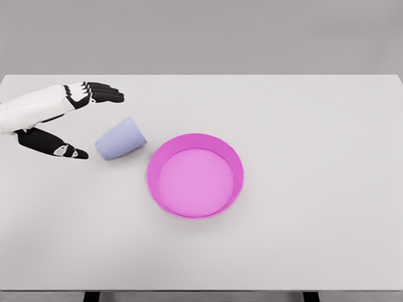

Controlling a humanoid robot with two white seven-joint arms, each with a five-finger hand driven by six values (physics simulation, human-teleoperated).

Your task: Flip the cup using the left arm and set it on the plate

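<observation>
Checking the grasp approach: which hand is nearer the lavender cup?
Left. The left hand is open just left of the cup, which lies on its side beside the pink plate. The right hand is out of view.

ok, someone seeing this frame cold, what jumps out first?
The bright magenta plate with its raised rim, near the middle of the white table, grabs the eye first. Just to its left a pale lavender cup lies on its side, apart from the plate. The left hand comes in from the left edge, fingers spread open toward the cup and not touching it.
</observation>
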